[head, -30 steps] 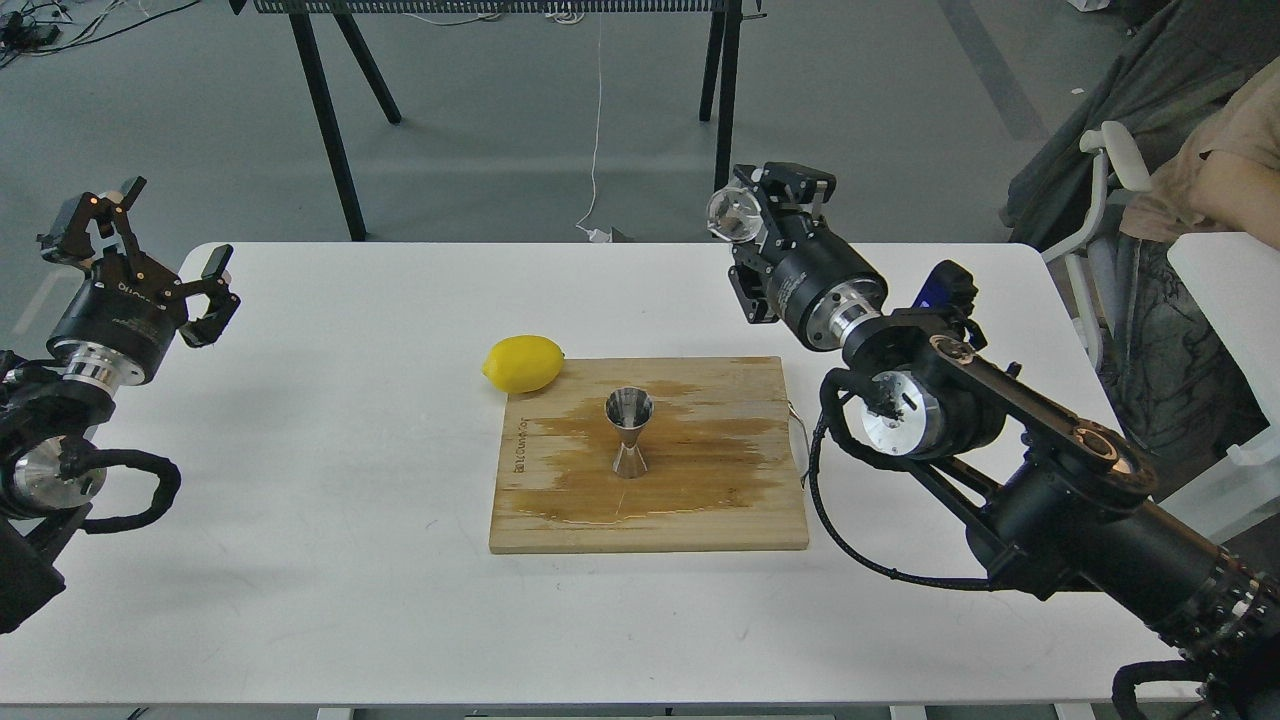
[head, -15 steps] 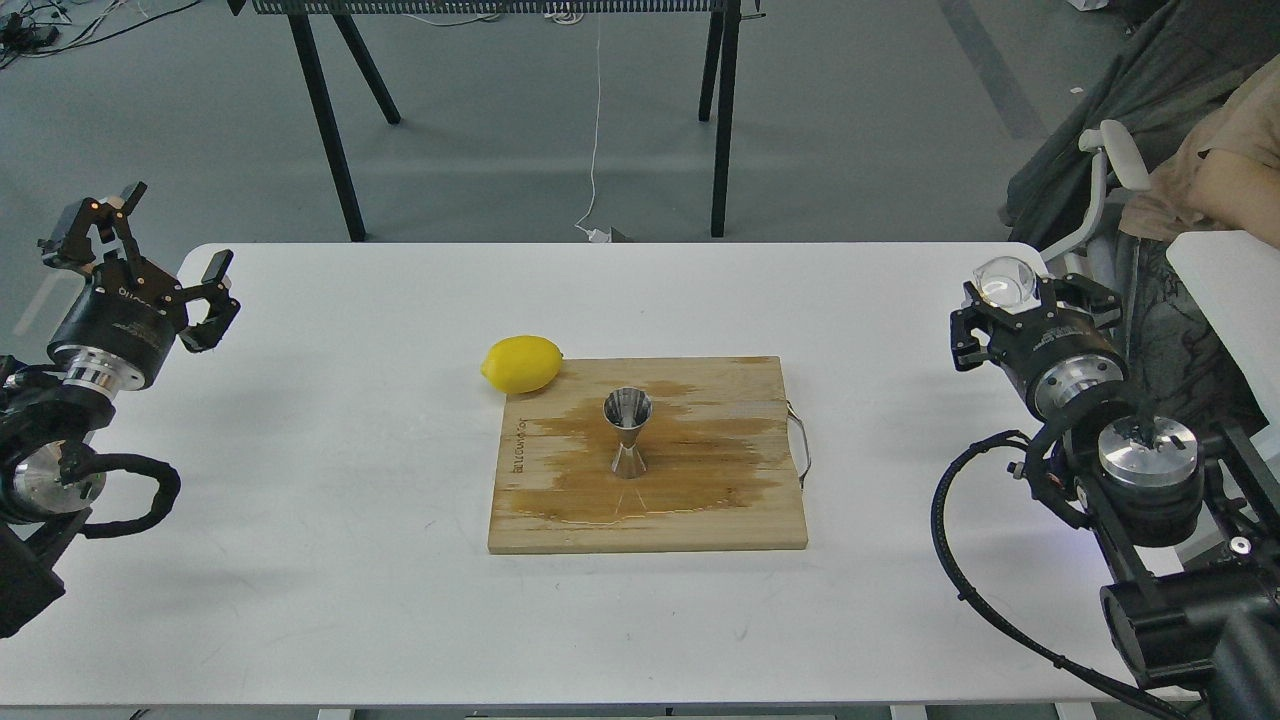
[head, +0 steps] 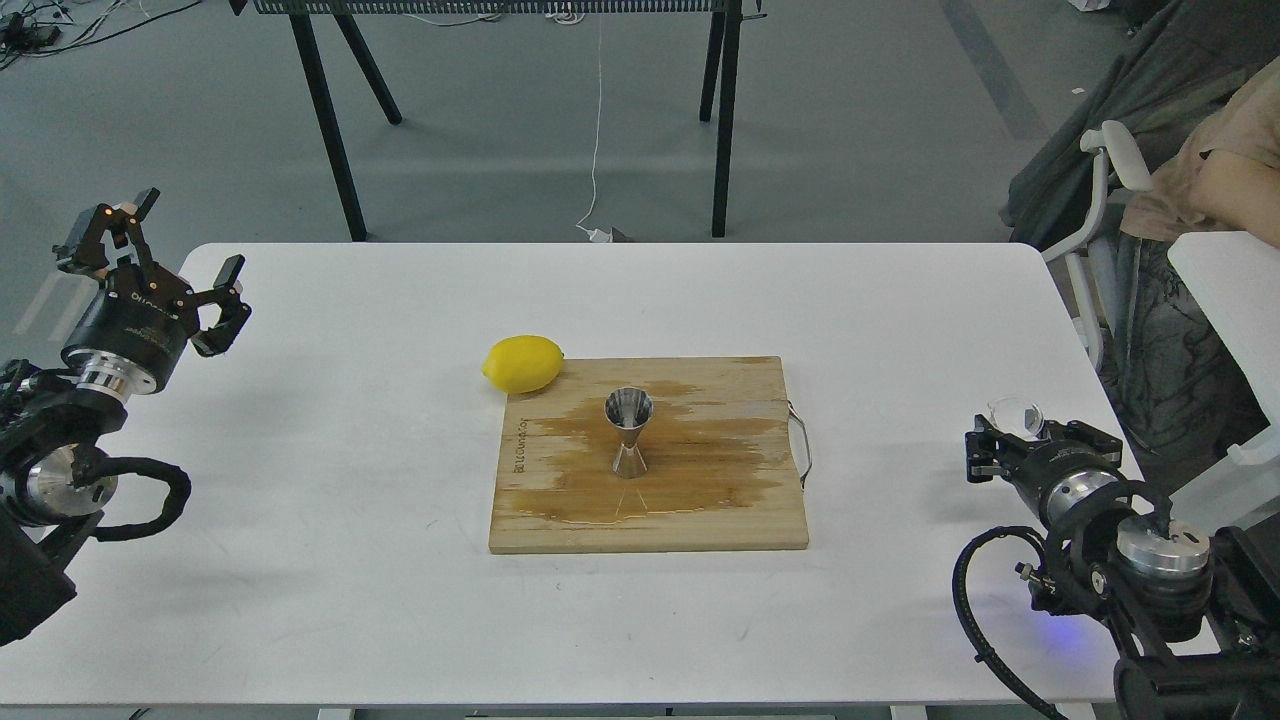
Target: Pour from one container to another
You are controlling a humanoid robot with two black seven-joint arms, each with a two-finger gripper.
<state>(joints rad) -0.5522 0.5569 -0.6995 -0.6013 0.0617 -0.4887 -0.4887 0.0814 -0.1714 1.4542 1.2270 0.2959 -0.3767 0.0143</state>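
Head view shows the left end effector (head: 160,258) raised over the far left edge of the white tabletop (head: 330,480), its two fingers spread wide with nothing between them. It is well apart from every object of the task.

Toward the middle, a yellow lemon (head: 523,363) lies on the tabletop, touching the far left corner of a wooden cutting board (head: 740,515). The board lies flat at the centre, a thin metal handle (head: 801,440) on its right edge. A dark wet stain spreads over much of its surface.

The steel jigger (head: 629,432) stands upright on the board, a little left of the board's middle, inside the wet patch. Its upper cone is open toward the camera; whether any liquid sits inside cannot be told.

At the far right, the right end effector (head: 1022,436) sits low near the right edge of the tabletop, closed on the small transparent cup (head: 1015,414). The cup is held roughly upright, its rounded rim uppermost, and looks clear; its contents cannot be made out. It is well apart from the jigger, with the board's right part and a stretch of bare tabletop between them.

Bare white surface runs in front of the board to the near edge, and wide bare areas lie between the board and each arm. Beyond the right edge stand a chair (head: 1105,180) and a second white surface (head: 1225,290).
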